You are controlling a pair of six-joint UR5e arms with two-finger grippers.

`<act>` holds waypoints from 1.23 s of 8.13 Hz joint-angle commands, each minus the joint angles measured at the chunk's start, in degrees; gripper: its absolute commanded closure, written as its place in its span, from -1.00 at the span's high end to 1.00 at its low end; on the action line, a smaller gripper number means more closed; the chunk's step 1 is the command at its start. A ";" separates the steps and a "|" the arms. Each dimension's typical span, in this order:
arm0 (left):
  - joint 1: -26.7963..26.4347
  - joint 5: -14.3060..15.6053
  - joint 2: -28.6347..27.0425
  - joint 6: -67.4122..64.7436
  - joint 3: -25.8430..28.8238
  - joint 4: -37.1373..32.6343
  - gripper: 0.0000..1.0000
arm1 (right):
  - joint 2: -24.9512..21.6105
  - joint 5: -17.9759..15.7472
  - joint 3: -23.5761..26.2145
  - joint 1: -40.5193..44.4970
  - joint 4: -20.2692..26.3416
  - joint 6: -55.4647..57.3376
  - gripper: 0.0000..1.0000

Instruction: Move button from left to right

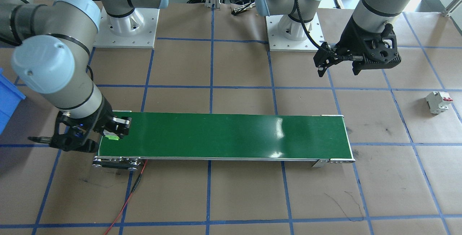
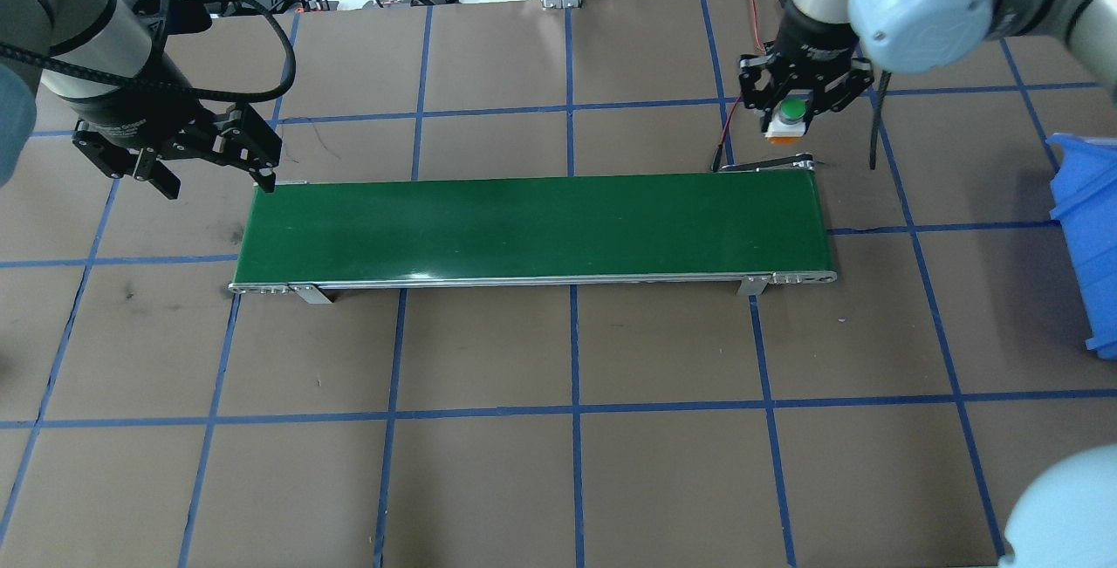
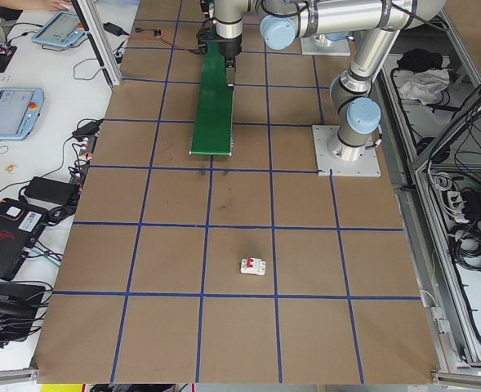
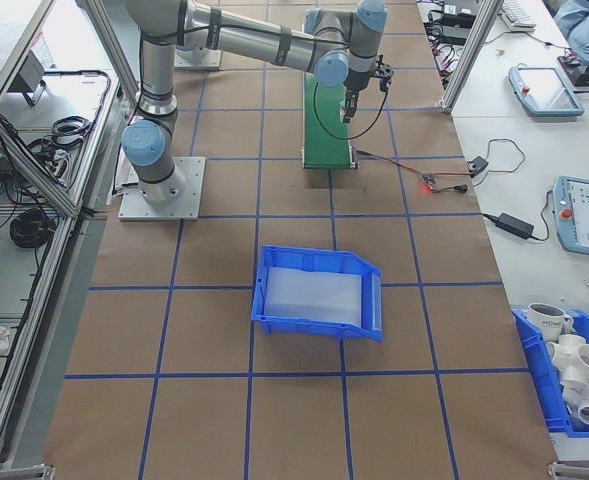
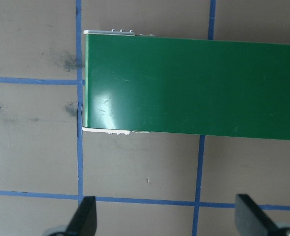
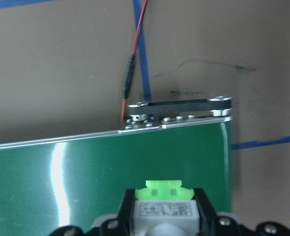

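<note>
Jaws of the left gripper [image 2: 205,165] stand spread apart with nothing between them, hanging over the table [image 2: 558,463] just off the left end of the green conveyor belt [image 2: 532,228], likely parked out of the way. Moving right along the belt, its surface is bare in the overhead view. At the belt's right end the right gripper [image 2: 790,119] has its jaws clenched on the button [image 2: 788,117], green cap up, white base pinched at the sides, which keeps it upright for a flat set-down. The wrist view shows the button's light green bottom [image 6: 163,189] above the belt's end, near the roller bracket [image 6: 179,109] and red wire [image 6: 132,64]; whether it touches the belt, cannot tell. Farther right a blue bin [image 2: 1086,236] sits on the table, probably the drop target. White circuit breaker [image 1: 438,102] lies well apart, not involved.
</note>
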 commanded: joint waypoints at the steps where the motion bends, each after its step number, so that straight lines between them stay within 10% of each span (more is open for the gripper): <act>1: 0.18 -0.03 -0.09 0.10 -0.01 0.08 1.00 | -3.07 -0.14 -3.32 -14.95 6.08 -14.38 -1.00; 5: 0.27 -0.38 0.00 -0.07 -0.01 -0.01 1.00 | -4.57 -2.43 -9.21 -34.21 11.12 -40.59 -1.00; 10: 0.27 -0.12 -0.09 0.01 -0.01 -0.01 1.00 | 4.55 -4.78 -7.56 -42.70 7.37 -53.54 -1.00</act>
